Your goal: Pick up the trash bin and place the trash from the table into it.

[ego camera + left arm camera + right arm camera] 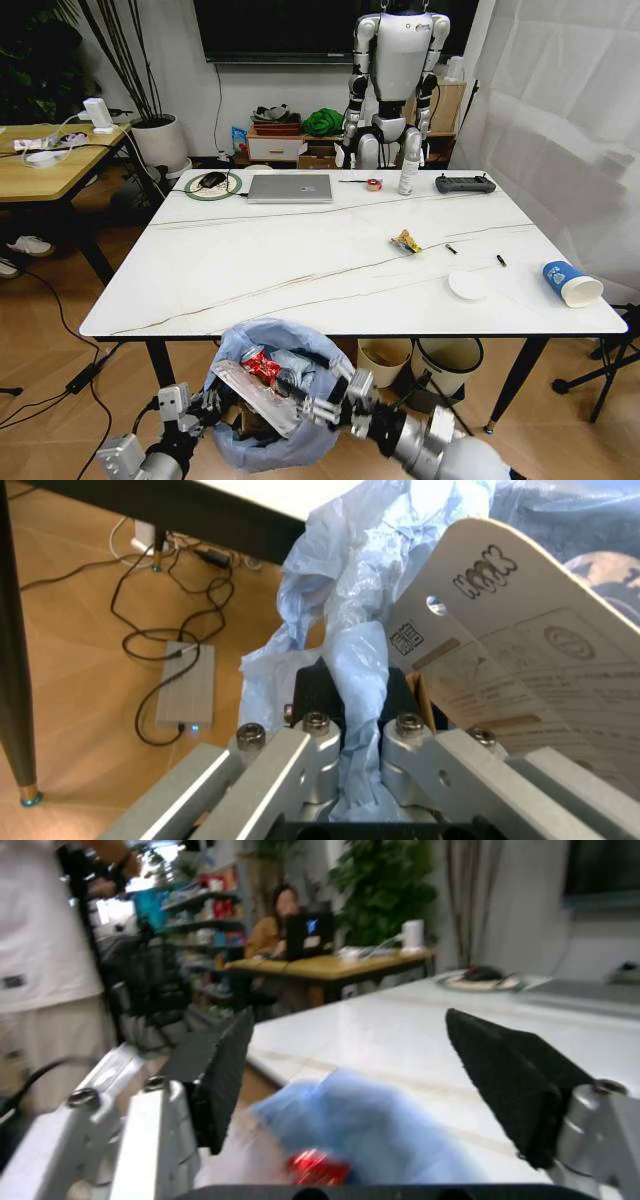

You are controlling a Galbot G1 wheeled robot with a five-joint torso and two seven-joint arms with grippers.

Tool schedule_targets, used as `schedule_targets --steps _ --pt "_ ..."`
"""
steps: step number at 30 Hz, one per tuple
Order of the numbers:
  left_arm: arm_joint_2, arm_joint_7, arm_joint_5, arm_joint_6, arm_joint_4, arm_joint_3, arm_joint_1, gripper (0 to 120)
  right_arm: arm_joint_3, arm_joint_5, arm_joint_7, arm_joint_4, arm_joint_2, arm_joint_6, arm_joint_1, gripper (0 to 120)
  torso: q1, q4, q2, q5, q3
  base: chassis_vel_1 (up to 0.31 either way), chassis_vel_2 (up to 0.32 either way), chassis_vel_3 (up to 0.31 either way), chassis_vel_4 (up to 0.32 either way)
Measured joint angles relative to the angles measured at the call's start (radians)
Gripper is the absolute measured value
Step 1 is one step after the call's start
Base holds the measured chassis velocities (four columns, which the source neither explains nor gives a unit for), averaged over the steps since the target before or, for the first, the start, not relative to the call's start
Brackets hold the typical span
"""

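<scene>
Table [300,270] of white marble look, wide across the middle, carrying trash at far right: blue-white paper cup [572,283], white disc [467,286], small wrapper [405,241]. Trash bin [272,400] with blue bag held just below the near table edge, red can [261,366] inside. Left gripper [345,731] clamped on the bag at the bin's left side. Right gripper [370,1087] spread wide over the bin's right part, gripping nothing.
</scene>
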Motion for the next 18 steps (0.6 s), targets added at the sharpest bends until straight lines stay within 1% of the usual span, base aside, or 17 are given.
schedule_targets --steps 1,2,3,4,6,7,8,9,12,14,15,16,17,18 --pt "0.0 0.0 0.0 0.0 0.001 0.001 0.0 0 0.032 0.015 0.025 0.006 0.009 -0.023 0.012 81 0.0 0.0 0.0 0.0001 0.0 0.0 0.0 0.0 0.0" --pt "0.0 0.0 0.0 0.0 0.001 0.001 0.0 0 0.032 0.015 0.025 0.006 0.009 -0.023 0.012 81 0.0 0.0 0.0 0.0001 0.0 0.0 0.0 0.0 0.0" --pt "0.0 0.0 0.0 0.0 0.001 0.002 0.0 0 0.058 0.027 0.048 0.009 0.016 -0.046 0.021 84 0.0 0.0001 0.0 0.0001 0.0 0.0 0.0 0.0 0.0" --pt "-0.001 0.0 0.0 0.0 0.001 0.003 0.0 0 0.094 0.04 0.082 0.01 0.025 -0.079 0.031 89 0.0 0.0001 0.0 0.0001 0.0 0.0 0.0 0.0 0.0" --pt "-0.002 0.0 0.0 0.0 0.002 0.004 0.001 0 0.16 0.054 0.153 0.002 0.042 -0.144 0.049 95 0.0 0.0001 0.0 0.0002 0.0 0.0 0.0 0.0 0.0" --pt "-0.003 0.001 0.0 -0.001 0.003 0.005 0.003 0 0.208 0.066 0.197 -0.011 0.048 -0.194 0.059 98 0.0 0.0 0.0 0.0002 0.0 0.0 0.0 0.0 0.0" --pt "-0.003 0.001 0.0 -0.001 0.003 0.005 0.003 0 0.233 0.071 0.213 -0.02 0.049 -0.217 0.065 99 0.0 0.0001 0.0 0.0002 0.0 0.0 0.0 0.0 0.0" --pt "-0.003 0.001 0.0 -0.001 0.003 0.005 0.003 0 0.233 0.071 0.213 -0.02 0.049 -0.217 0.065 99 0.0 0.0001 0.0 0.0002 0.0 0.0 0.0 0.0 0.0" --pt "-0.002 0.003 0.0 -0.003 0.003 0.005 0.005 0 0.288 0.075 0.248 -0.076 0.048 -0.242 0.089 100 0.0 -0.0001 0.0 0.0002 0.0 0.0 0.0 0.0 0.0" --pt "-0.001 0.004 0.0 -0.003 0.003 0.005 0.004 0 0.325 0.081 0.261 -0.136 0.037 -0.266 0.118 100 0.0 -0.0002 0.0 0.0004 0.0 0.0 0.0 0.0 0.0" --pt "0.0 0.004 0.0 -0.003 0.003 0.005 0.003 0 0.335 0.082 0.263 -0.159 0.032 -0.294 0.131 100 0.0 0.0 0.0 0.0 0.0 0.0 0.0 0.0 0.0" --pt "0.0 0.004 0.0 -0.004 0.003 0.005 0.002 0 0.351 0.088 0.264 -0.192 0.029 -0.381 0.153 100 0.0 -0.0001 0.0 0.0002 0.0 0.0 0.0 0.0 0.0" --pt "0.0 0.004 0.0 -0.004 0.003 0.005 0.002 0 0.351 0.088 0.264 -0.192 0.029 -0.381 0.153 100 0.0 -0.0001 0.0 0.0002 0.0 0.0 0.0 0.0 0.0" --pt "0.0 0.005 0.0 -0.004 0.004 0.005 0.002 0 0.36 0.089 0.259 -0.214 0.029 -0.443 0.167 100 0.0 0.0001 0.0 0.0004 0.0 0.0 0.0 0.0 0.0"
